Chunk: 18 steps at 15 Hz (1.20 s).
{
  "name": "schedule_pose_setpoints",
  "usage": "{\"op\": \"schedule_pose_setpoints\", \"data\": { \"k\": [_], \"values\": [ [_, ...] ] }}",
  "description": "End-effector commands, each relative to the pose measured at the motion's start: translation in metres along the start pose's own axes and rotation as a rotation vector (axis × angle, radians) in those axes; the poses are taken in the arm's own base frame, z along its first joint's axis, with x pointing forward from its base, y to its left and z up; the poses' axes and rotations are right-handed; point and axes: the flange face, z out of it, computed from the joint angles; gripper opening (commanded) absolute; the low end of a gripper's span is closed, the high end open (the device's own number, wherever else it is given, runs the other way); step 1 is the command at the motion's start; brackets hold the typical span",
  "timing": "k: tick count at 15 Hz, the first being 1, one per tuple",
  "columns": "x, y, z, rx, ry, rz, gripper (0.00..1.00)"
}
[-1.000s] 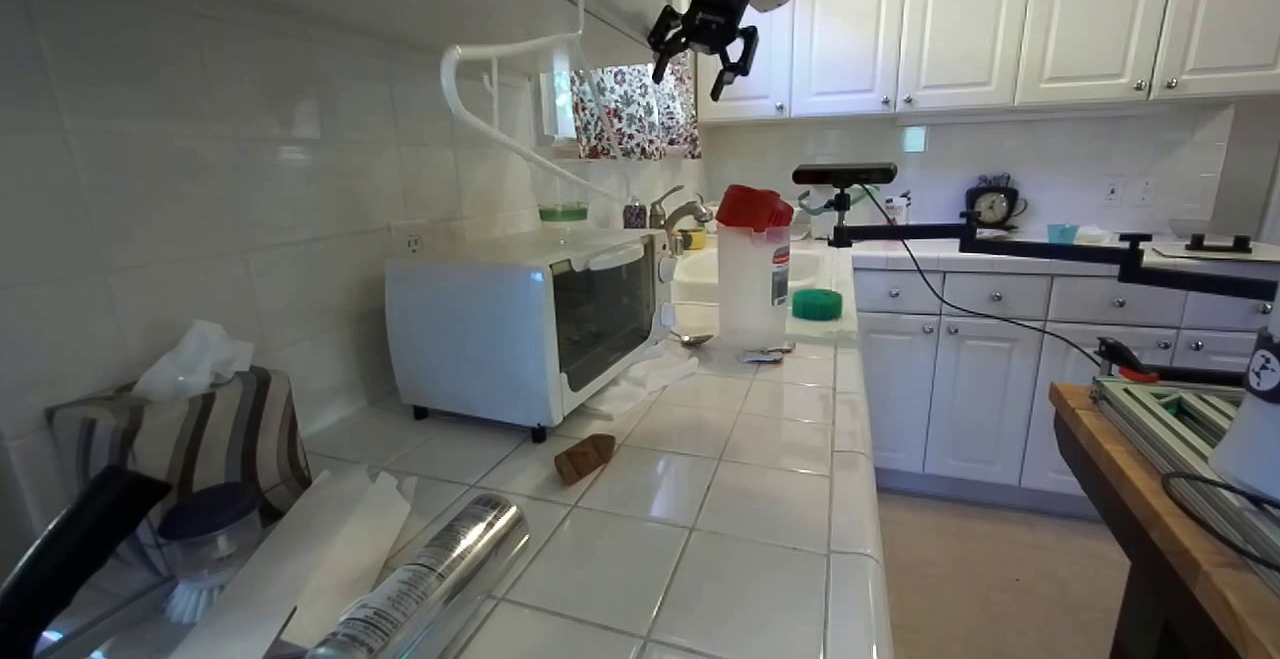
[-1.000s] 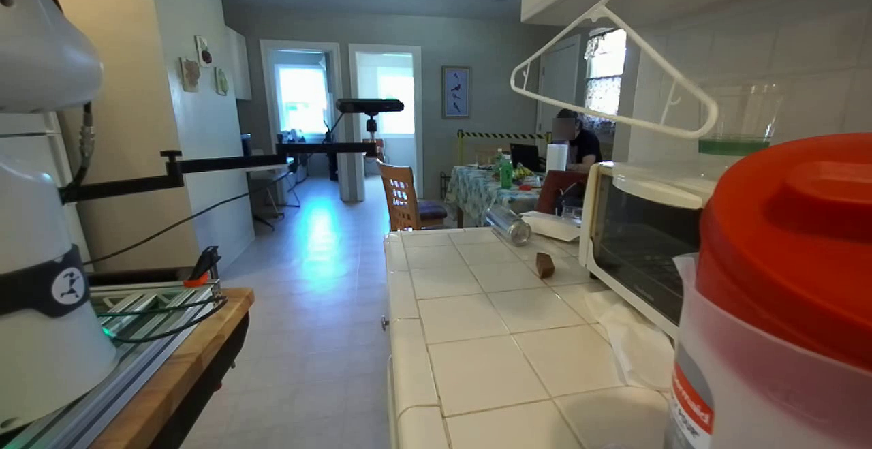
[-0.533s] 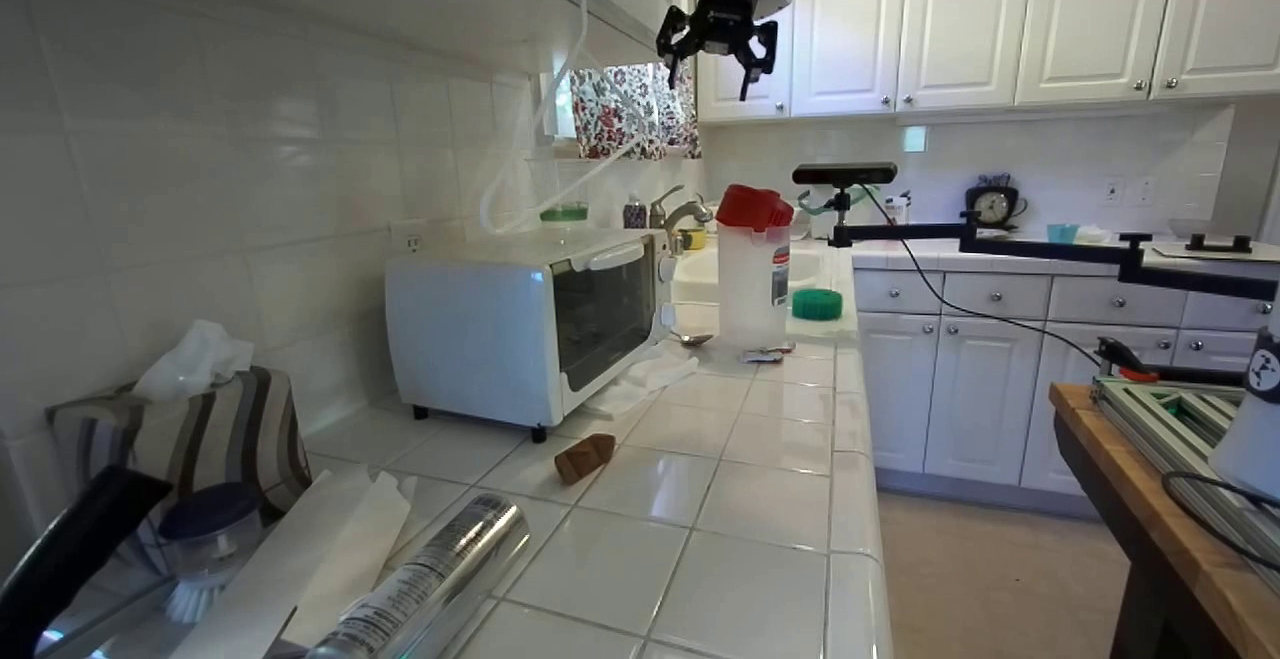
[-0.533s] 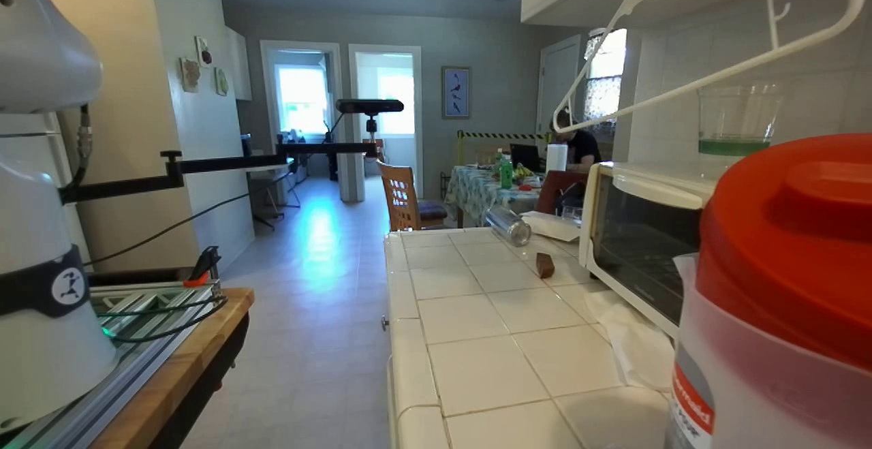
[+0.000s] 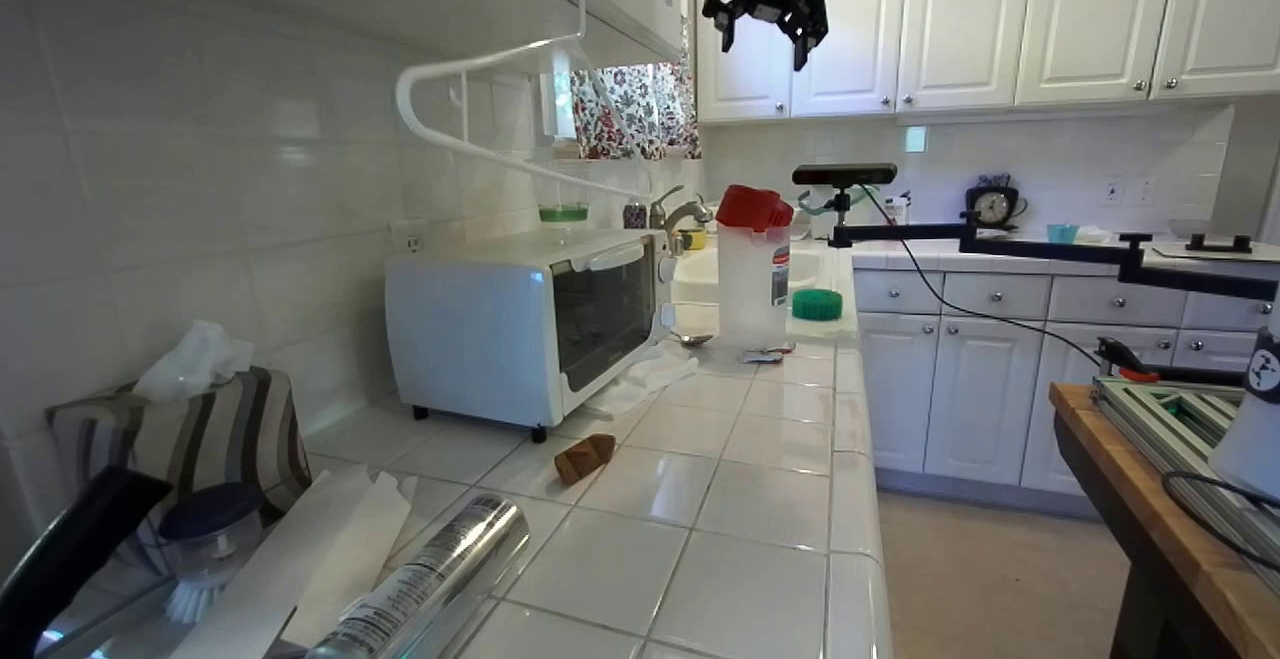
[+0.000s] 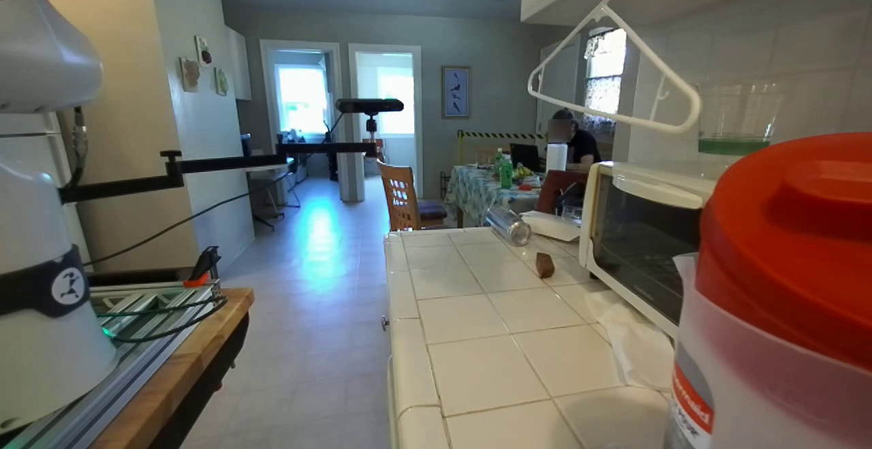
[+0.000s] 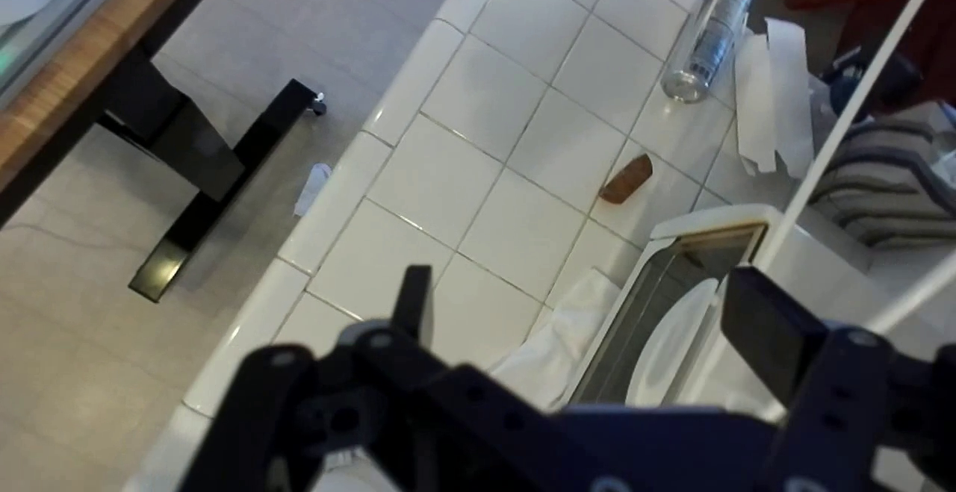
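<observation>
Claw [image 5: 764,52] spread, high in an exterior view; white hanger [image 5: 462,145] lower left of it, toaster oven [image 5: 470,334] on bench [image 5: 750,569].

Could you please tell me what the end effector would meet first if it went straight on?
The end effector would probably meet the tiled counter first, near the white towel, though depth is unclear.
</observation>
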Motion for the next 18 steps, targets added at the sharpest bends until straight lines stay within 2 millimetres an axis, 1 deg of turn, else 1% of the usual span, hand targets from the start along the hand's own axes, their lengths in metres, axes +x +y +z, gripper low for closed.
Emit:
{"op": "schedule_pose_setpoints", "data": {
  "k": [1, 3, 7, 9, 13, 14, 15, 18],
  "values": [
    [-0.008, 0.005, 0.020, -0.035, -0.008, -0.195, 1.00],
    [-0.011, 0.002, 0.034, -0.071, -0.016, -0.290, 1.00],
    [-0.020, -0.009, 0.058, -0.165, 0.006, -0.470, 1.00],
    [-0.028, -0.020, 0.066, -0.204, 0.042, -0.555, 1.00],
    [-0.047, -0.035, 0.072, -0.222, 0.120, -0.736, 1.00],
    [-0.051, -0.040, 0.073, -0.203, 0.125, -0.755, 1.00],
    [-0.046, -0.045, 0.070, -0.210, 0.095, -0.682, 1.00],
    [-0.047, -0.046, 0.071, -0.209, 0.098, -0.686, 1.00]
  ]
}}
